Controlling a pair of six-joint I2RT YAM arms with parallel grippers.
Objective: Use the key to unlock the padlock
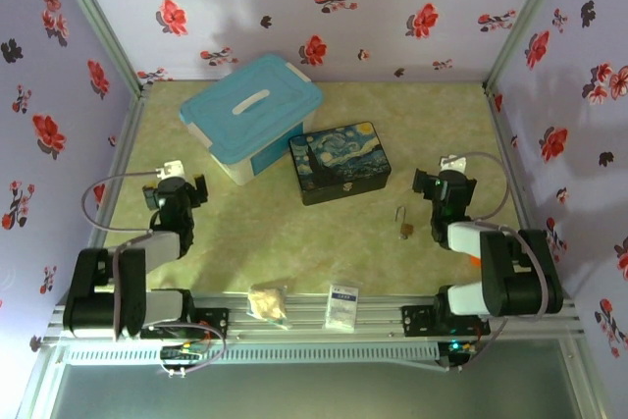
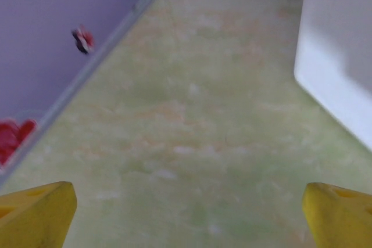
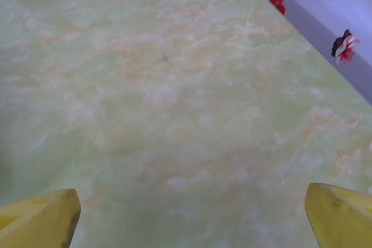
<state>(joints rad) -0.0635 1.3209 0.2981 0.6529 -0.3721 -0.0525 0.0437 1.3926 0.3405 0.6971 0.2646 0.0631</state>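
A tiny brass padlock [image 1: 404,229] with a thin silver shackle lies on the green mat at the right, just left of my right arm. The key is too small to make out in any view. My right gripper [image 1: 444,183] hovers slightly behind and to the right of the padlock. In the right wrist view its yellow fingertips [image 3: 40,216] stand wide apart over bare mat, so the right gripper [image 3: 192,219] is open. My left gripper [image 1: 179,186] is far off at the left side. In its wrist view the left gripper [image 2: 189,219] is open too, with nothing between the fingers.
A white bin with a blue lid [image 1: 251,110] stands at the back centre-left; its white wall [image 2: 343,56] is to the right of my left gripper. A painted dark-blue box [image 1: 340,162] sits beside it. A white packet [image 1: 341,306] and a crumpled tan item [image 1: 267,301] lie at the front edge.
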